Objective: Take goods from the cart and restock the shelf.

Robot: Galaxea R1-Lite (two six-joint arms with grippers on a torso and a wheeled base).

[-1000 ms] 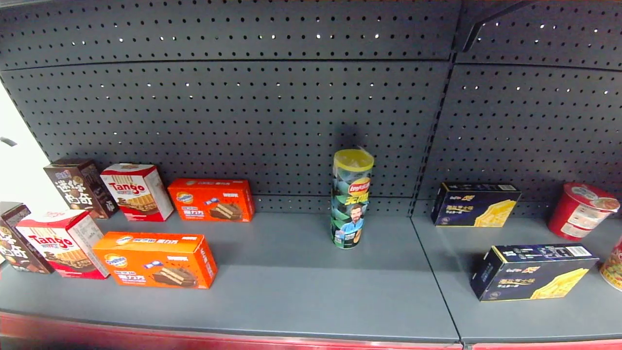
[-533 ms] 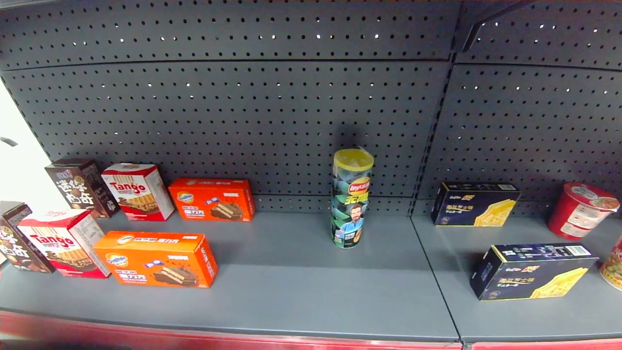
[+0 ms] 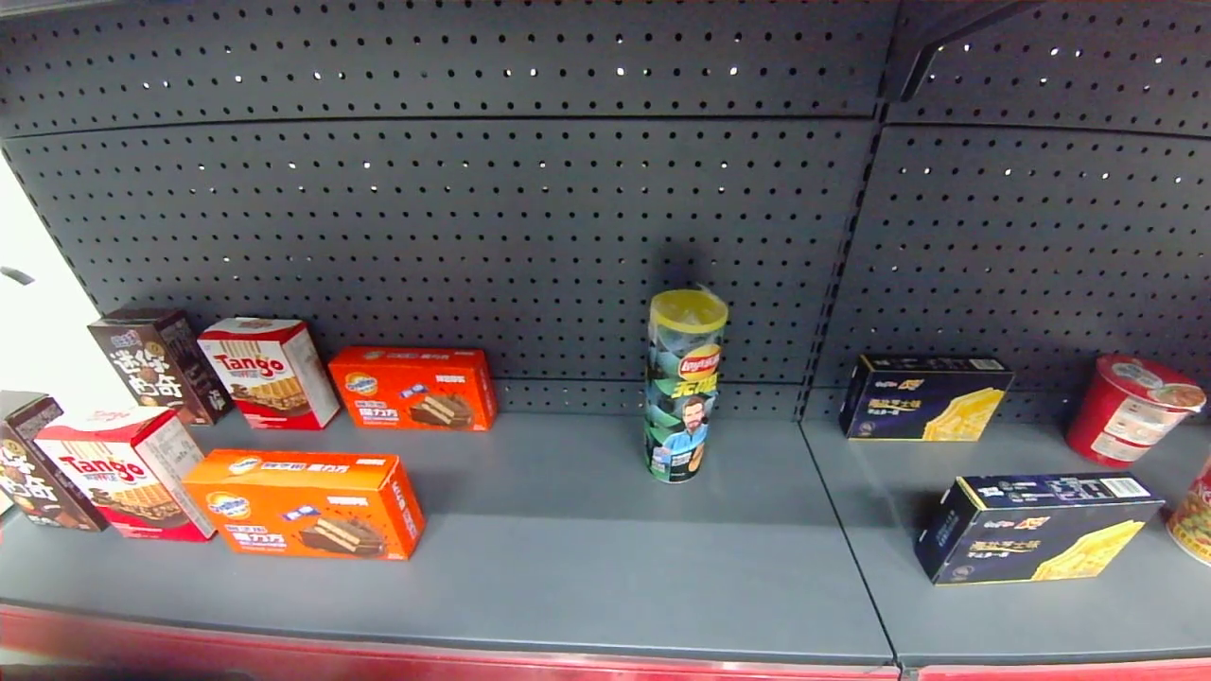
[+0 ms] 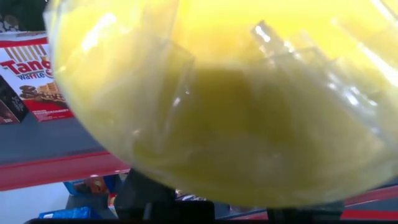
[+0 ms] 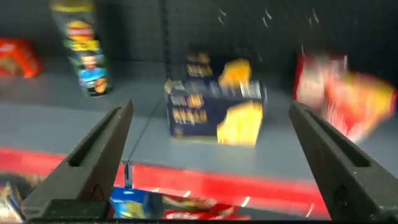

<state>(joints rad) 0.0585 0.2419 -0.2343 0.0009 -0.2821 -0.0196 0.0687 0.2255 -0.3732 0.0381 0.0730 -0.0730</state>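
Note:
A can with a translucent yellow lid (image 4: 236,93) sits right against the left wrist camera, and my left gripper (image 4: 233,208) is shut on it, its dark fingers (image 4: 158,199) showing under the can. A like chips can (image 3: 685,386) stands upright at the back middle of the grey shelf (image 3: 605,567). My right gripper (image 5: 211,174) hangs open in front of the shelf's red front edge (image 5: 249,180) with nothing between its fingers. It faces the dark blue boxes (image 5: 214,115), with the chips can (image 5: 87,56) off to one side.
Orange boxes (image 3: 305,503), red-and-white wafer boxes (image 3: 118,473) and brown boxes (image 3: 156,364) fill the shelf's left part. Two dark blue boxes (image 3: 1036,528) and a red cup (image 3: 1131,409) stand on the right. Bare shelf lies around the chips can. Packaged goods (image 5: 143,208) lie below the shelf edge.

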